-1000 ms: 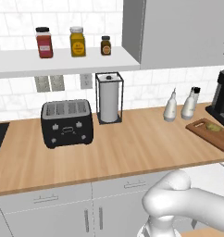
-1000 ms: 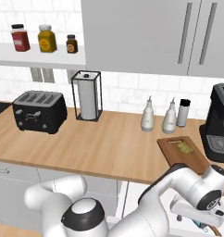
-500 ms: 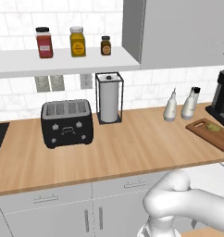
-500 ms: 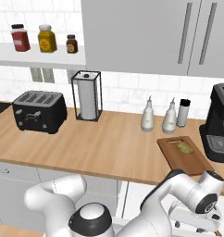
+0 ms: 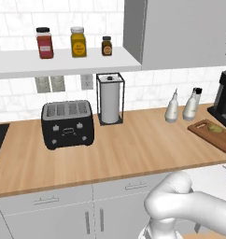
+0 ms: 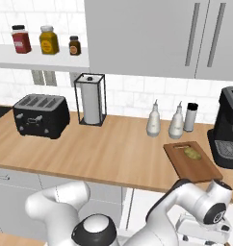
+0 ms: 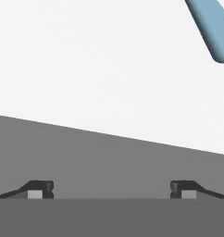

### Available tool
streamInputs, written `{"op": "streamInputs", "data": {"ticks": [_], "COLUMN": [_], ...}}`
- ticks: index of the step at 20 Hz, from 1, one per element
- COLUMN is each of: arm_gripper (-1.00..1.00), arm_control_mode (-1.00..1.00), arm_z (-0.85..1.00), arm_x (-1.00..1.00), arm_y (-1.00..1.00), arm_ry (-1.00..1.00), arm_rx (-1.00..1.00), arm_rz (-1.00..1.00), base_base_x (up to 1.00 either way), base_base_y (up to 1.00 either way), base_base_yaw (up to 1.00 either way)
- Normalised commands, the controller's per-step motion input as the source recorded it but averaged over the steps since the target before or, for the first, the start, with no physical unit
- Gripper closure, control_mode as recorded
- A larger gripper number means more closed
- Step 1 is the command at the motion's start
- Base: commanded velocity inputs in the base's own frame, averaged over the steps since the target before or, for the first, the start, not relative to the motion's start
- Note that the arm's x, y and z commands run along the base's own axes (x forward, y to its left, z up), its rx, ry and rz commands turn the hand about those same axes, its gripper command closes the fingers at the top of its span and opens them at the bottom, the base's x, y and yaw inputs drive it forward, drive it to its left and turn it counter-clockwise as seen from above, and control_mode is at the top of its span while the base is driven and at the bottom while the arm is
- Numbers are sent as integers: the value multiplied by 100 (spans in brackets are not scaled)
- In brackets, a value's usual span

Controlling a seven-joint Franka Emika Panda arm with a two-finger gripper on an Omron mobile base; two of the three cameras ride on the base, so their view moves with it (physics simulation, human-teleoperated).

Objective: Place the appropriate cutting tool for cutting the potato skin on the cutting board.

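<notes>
The reddish-brown cutting board (image 6: 201,169) lies on the counter's right end, in front of the coffee machine. It also shows at the right edge as the cutting board (image 5: 204,129). The small yellowish potato (image 6: 192,153) rests on its far half, seen too as the potato (image 5: 216,128). My gripper (image 7: 112,190) is open, its fingertips (image 7: 40,189) wide apart with nothing between them, over a plain grey surface. The light blue handle of the cutting tool (image 7: 211,28) juts in at the upper right of the hand view; its head is cut off by the frame. The hand hangs below the counter's front edge.
A black toaster (image 5: 67,123), a paper towel holder (image 5: 109,99), two white bottles (image 6: 153,121) and a coffee machine (image 6: 229,127) stand on the counter. Spice jars (image 5: 78,42) sit on the shelf. Grey cabinets hang above.
In the right base view the wrist has turned and sunk slightly below the counter edge. Nothing on the counter has moved.
</notes>
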Motion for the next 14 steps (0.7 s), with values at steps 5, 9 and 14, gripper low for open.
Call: {"op": "streamInputs", "data": {"ticks": [5,9,14], "arm_gripper": [-100,-100,-100], "arm_control_mode": [-100,-100,-100], "arm_z": [-5,0,0], "arm_x": [-27,-36,-58], "arm_y": [0,0,0], "arm_ry": [5,0,0], "arm_rx": [0,0,0], "arm_rz": [3,1,0], "base_base_x": [0,0,0], "base_base_y": [0,0,0], "base_base_yaw": [0,0,0]}}
